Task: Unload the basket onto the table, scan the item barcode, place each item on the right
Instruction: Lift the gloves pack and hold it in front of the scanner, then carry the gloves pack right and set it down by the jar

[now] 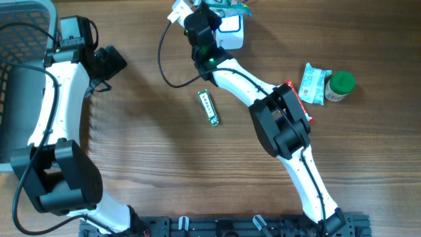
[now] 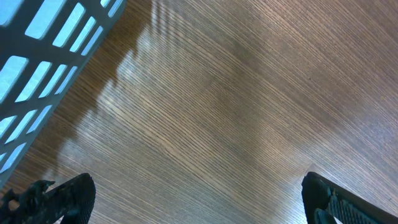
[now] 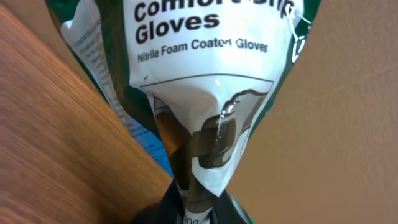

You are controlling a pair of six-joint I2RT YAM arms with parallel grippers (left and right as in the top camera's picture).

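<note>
At twelve o'clock, right hand is clenching the glove pack by its crumpled end, beside a white box, likely the scanner. Left hand is hanging released at ten o'clock. Risk: glossy film is creasing, maybe hiding the barcode or slipping.

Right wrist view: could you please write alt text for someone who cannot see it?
A green-and-white glove package, printed "Nitrile Foam Coated Gloves", fills the frame, pinched at its lower end by the right gripper. The wooden table lies to the left, a plain tan surface to the right.
</note>
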